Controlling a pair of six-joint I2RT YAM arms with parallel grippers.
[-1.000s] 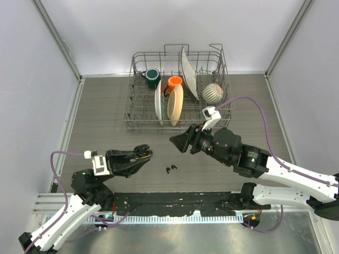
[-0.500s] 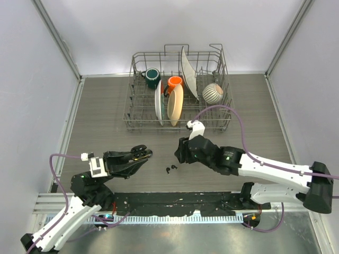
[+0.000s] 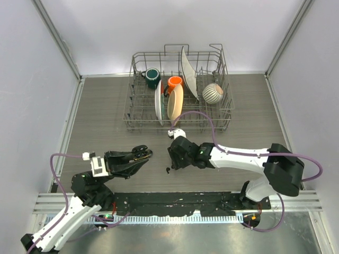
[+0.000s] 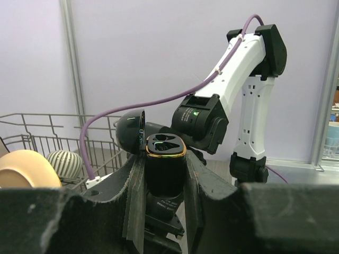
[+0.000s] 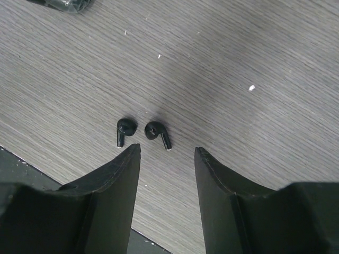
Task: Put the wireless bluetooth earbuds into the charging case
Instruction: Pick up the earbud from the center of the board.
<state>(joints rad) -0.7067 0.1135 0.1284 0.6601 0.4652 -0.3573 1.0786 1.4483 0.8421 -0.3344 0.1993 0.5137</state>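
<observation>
Two tiny black earbuds lie side by side on the wood table, one [image 5: 124, 129] left of the other [image 5: 157, 133]; only one [image 3: 168, 170] shows in the top view, the right arm covers the other. My right gripper [image 5: 167, 151] is open and empty, hovering just above them, fingertips close to the buds. In the top view it [image 3: 173, 161] sits over them. My left gripper [image 4: 165, 159] is shut on the black charging case [image 4: 165, 169], lid [image 4: 131, 132] open, gold-rimmed sockets facing up. It [image 3: 140, 154] is held left of the earbuds.
A wire dish rack [image 3: 178, 120] with a teal mug [image 3: 152, 77], orange mug [image 3: 175, 83], plates [image 3: 175, 103] and a striped bowl [image 3: 213, 93] stands behind the grippers. The black front rail [image 3: 175, 201] runs close under the earbuds.
My right arm has swung left and down from near the rack, ending over the earbuds. The left gripper with the case has hardly moved.
</observation>
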